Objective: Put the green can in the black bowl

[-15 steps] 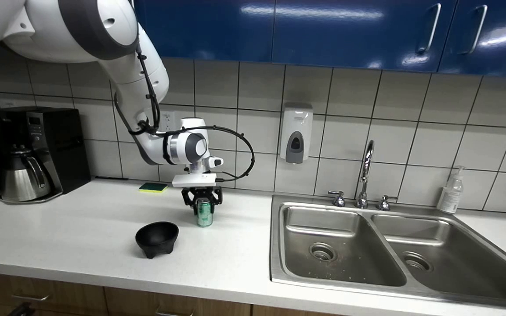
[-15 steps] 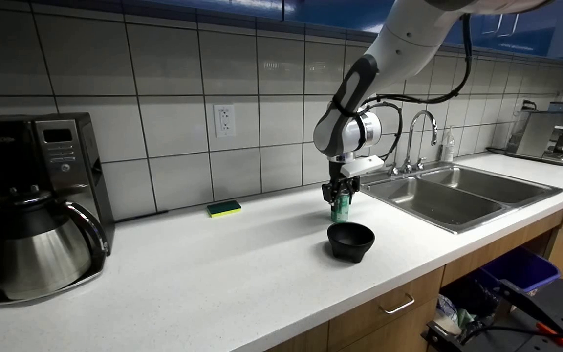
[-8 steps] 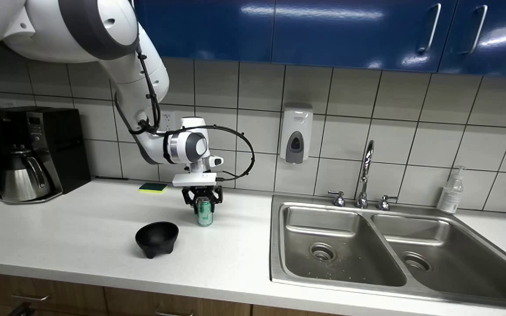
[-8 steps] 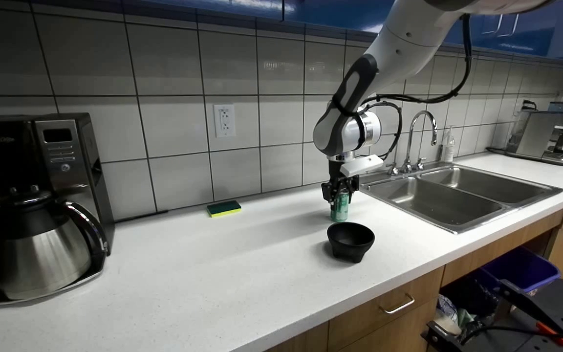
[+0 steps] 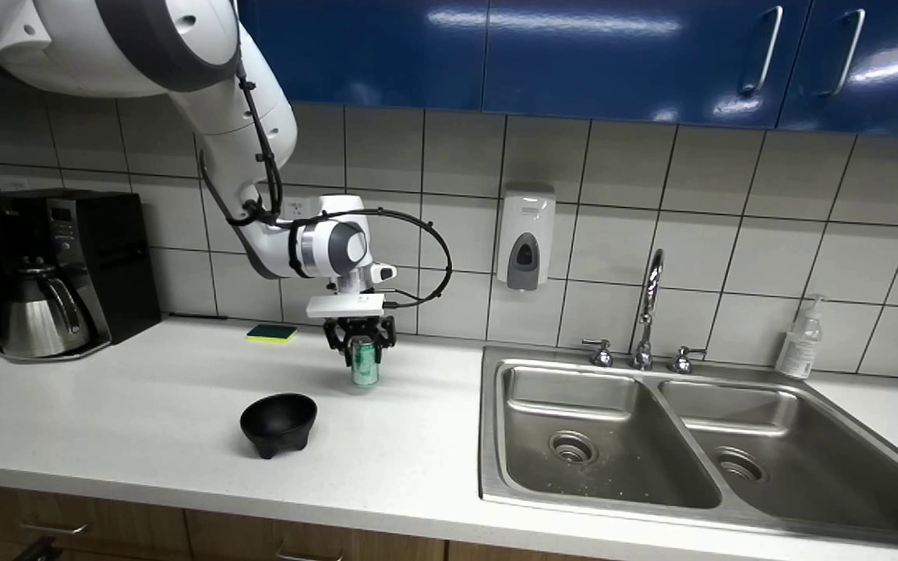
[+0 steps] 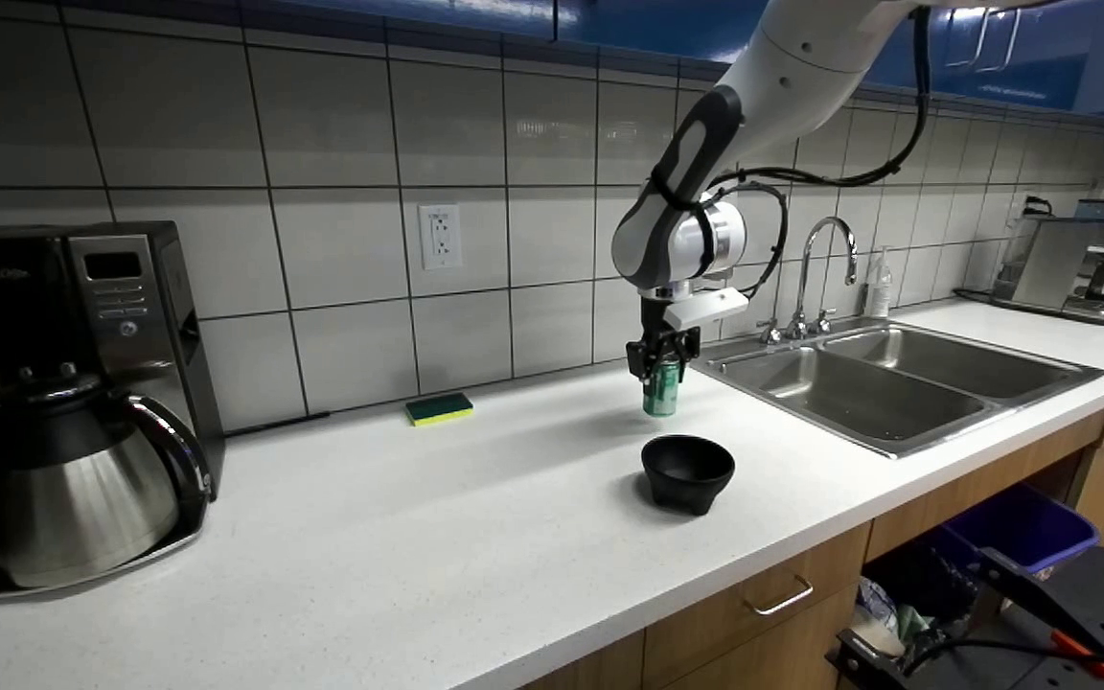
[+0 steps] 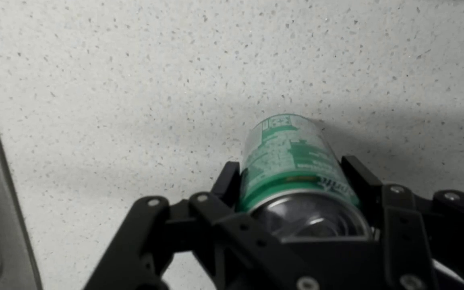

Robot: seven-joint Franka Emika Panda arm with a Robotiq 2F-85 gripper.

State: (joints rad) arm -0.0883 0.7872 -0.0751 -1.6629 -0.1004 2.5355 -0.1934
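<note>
The green can [image 5: 365, 369] is upright and held a little above the white counter. It also shows in an exterior view [image 6: 661, 395] and in the wrist view [image 7: 292, 157], where its silver top faces the camera. My gripper [image 5: 363, 361] is shut on the can, with one finger [image 7: 227, 181] on each side of its upper part. The black bowl [image 5: 278, 425] stands on the counter, nearer the front edge than the can. In an exterior view the bowl [image 6: 687, 474] looks empty inside. The bowl is out of the wrist view.
A steel double sink [image 5: 496, 436] is beside the can. A sponge [image 5: 271, 333] lies near the tiled wall. A coffee maker [image 6: 130, 287] with a steel carafe [image 6: 82, 508] stands at the counter's far end. Blue cabinets [image 5: 620, 62] hang above.
My gripper has risen slightly in the last half second, and the can has come up with it off the counter. The bowl has not moved.
</note>
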